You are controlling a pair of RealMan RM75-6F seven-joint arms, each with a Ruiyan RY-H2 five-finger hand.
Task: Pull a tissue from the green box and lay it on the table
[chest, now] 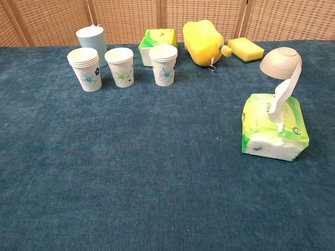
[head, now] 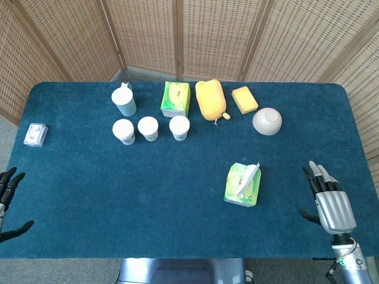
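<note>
Hidden or cut off: the left hand [head: 10,201] shows only at the left edge of the head view, dark fingers apart, the rest out of frame; neither hand appears in the chest view.
Hard to make out: the print on the small white packet [head: 36,134] near the table's left edge is too small to read.
Right hand: the right hand [head: 328,198] hovers above the near right corner of the table [head: 89,195], fingers straight and spread, holding nothing.
Left hand: released as well, nothing between its fingers as far as the frame shows.
Green box: the green tissue box [chest: 275,128] sits on the blue cloth right of centre, toward the near side, well apart from the right hand. It is a soft green and white pack, slightly crumpled at its near end.
Tissue: one white tissue [chest: 285,94] stands up out of the slot on top, leaning to the right, still in the box.
Far row: a pale blue cup [head: 124,100], a second green carton [head: 176,98], a yellow plush toy [head: 211,99], a yellow sponge [head: 244,99] and a white bowl [head: 267,120] upside down line the far side.
Cups: three stacks of flowered paper cups [chest: 121,66] stand just in front of that row, at left.
Open room: bare cloth lies left of and in front of the box, across the near half of the table.
Edges: a wicker screen [head: 213,35] stands behind the far edge.
</note>
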